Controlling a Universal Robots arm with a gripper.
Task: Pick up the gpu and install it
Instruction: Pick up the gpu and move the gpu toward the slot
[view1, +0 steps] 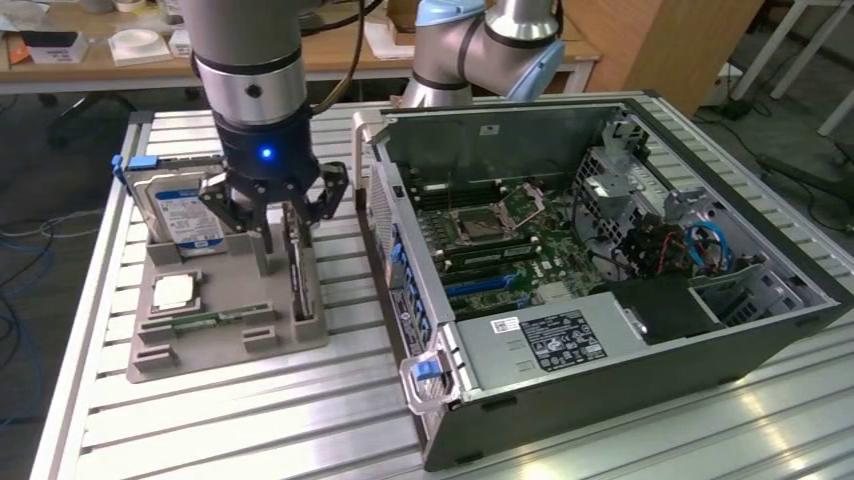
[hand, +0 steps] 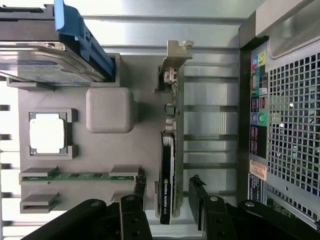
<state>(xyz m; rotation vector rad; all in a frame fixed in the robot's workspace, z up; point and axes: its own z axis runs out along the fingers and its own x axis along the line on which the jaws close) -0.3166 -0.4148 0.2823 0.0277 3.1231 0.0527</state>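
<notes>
The gpu stands on its long edge in a slot of the grey holder tray, to the exterior view's left of the open computer case. From the wrist camera the gpu is a thin dark card with its metal end bracket at the far end. My gripper hangs over the card, open. One finger is on each side of the card's near end, with a small gap on both sides, so the gripper straddles it without gripping.
The same tray holds a silver hard drive with a blue label, a processor chip and a green memory stick. The case's side wall runs close along the tray. A second arm stands behind the case.
</notes>
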